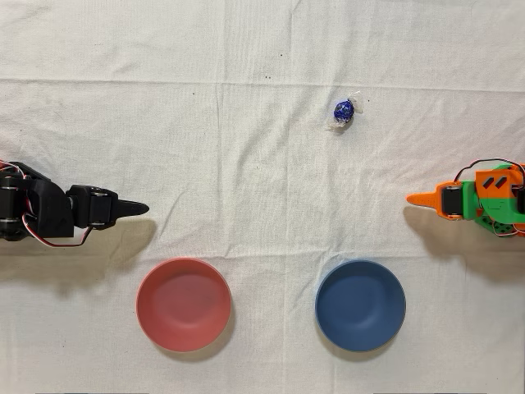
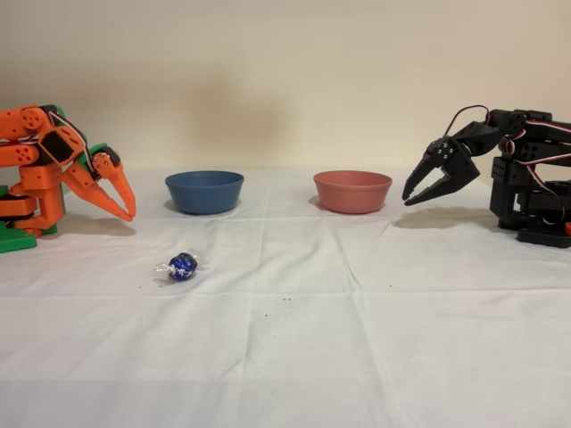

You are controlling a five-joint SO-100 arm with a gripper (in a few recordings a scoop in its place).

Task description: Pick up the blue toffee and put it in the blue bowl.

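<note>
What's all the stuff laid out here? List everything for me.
Round candy in shiny dark-blue foil: one, on the cloth, apart from both bowls.
Matte dark-blue shallow bowl: one, empty, nearer the orange arm.
Red-pink shallow bowl: one, empty, beside the blue one.
White wrinkled tablecloth: one, covering the table.
Black arm: one, idle, left in the overhead view.
Orange arm's two-finger gripper: one, orange, pointing down, jaws shut, holding nothing.

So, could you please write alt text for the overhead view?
A blue toffee lies on a white cloth, apart from the blue bowl and a red-pink bowl below it. The orange arm's gripper points in from the right edge; an idle black arm sits at the left.
</note>
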